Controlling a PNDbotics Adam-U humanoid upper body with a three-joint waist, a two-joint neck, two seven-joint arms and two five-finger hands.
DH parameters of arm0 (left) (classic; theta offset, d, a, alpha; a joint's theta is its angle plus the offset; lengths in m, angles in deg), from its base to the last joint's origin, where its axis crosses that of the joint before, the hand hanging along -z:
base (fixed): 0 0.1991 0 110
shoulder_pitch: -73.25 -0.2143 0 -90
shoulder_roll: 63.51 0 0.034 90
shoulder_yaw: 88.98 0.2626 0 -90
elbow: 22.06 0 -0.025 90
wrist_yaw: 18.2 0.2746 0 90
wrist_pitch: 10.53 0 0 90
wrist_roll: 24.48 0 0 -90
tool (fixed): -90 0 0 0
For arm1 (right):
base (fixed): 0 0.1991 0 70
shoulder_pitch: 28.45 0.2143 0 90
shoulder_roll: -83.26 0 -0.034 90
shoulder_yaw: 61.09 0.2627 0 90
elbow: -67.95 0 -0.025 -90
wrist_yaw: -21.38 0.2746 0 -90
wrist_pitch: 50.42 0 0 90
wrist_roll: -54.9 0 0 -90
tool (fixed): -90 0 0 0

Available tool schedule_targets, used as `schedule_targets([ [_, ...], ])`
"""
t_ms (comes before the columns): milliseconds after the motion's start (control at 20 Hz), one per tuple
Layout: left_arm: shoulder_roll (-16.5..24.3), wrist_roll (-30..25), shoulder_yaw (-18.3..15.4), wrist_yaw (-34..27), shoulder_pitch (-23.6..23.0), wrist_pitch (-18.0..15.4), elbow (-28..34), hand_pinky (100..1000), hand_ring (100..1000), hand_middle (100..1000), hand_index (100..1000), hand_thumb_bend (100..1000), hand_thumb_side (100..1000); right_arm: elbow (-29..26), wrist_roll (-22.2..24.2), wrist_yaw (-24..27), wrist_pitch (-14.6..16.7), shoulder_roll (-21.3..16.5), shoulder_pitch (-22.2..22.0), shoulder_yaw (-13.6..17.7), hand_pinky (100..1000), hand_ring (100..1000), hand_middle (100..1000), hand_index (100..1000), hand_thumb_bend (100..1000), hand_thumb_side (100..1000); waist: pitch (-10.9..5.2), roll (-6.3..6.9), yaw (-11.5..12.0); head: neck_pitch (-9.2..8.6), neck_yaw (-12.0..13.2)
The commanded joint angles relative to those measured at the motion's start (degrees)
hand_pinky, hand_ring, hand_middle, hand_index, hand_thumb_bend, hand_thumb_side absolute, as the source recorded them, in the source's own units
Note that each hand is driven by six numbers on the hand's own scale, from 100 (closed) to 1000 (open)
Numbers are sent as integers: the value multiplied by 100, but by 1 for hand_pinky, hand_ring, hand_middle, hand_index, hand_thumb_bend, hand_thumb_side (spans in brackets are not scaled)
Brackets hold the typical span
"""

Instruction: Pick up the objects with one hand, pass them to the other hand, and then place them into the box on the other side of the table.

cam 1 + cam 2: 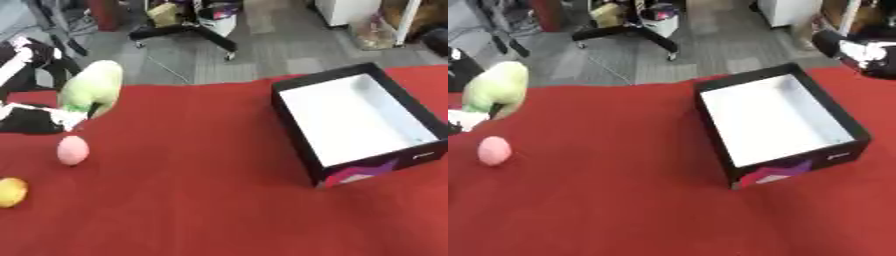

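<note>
The left hand (39, 119) is closed around a pale green, rounded soft object (91, 86), holding it above the red table (201, 200) at the far left. For a clean handover it should carry the object toward the middle, well short of the black-walled, white-lined open box (354, 117). Only a blurred part of the right arm shows at the upper right, and I cannot tell how the right hand is set.

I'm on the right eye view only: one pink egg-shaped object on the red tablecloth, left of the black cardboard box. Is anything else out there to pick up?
Observer: Yes. A small round yellow object lies on the red tablecloth at the left edge, nearer the robot than the pink egg-shaped object.
Operator: And the left hand? I see just a black-and-white scrap.
Observer: The black-and-white left hand comes in from the left edge and meets the lower end of the pale green soft object.
</note>
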Motion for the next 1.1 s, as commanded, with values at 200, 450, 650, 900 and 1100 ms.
schedule_targets([
  [200, -207, 27, 114, -533, -109, -155, 431, 695, 398, 273, 402, 312, 100, -4, 252, -482, 323, 489, 285, -277, 954, 1000, 1000, 953, 621, 180, -267, -44, 26, 194, -480],
  [450, -434, -97, 275, -897, -186, -321, 583, 704, 390, 264, 398, 310, 100, 144, 405, -748, 537, 784, 446, -529, 953, 1000, 1000, 950, 619, 173, -275, -31, 64, 202, -764],
  [650, -641, -135, 363, -1132, -160, -481, 640, 710, 384, 256, 394, 307, 100, 318, 548, -872, 642, 969, 566, -682, 952, 1000, 1000, 951, 623, 165, -275, -25, 148, 117, -831],
  [900, -855, -189, 502, -1396, -77, -625, 644, 718, 380, 250, 391, 306, 100, 503, 819, -878, 637, 1193, 661, -830, 952, 1000, 1000, 953, 631, 152, -248, -31, 251, -4, -876],
  [1100, -974, -358, 628, -1577, -3, -699, 644, 724, 378, 247, 390, 300, 100, 610, 1089, -866, 618, 1348, 761, -971, 951, 1000, 1000, 954, 638, 132, -221, -36, 354, -84, -939],
])
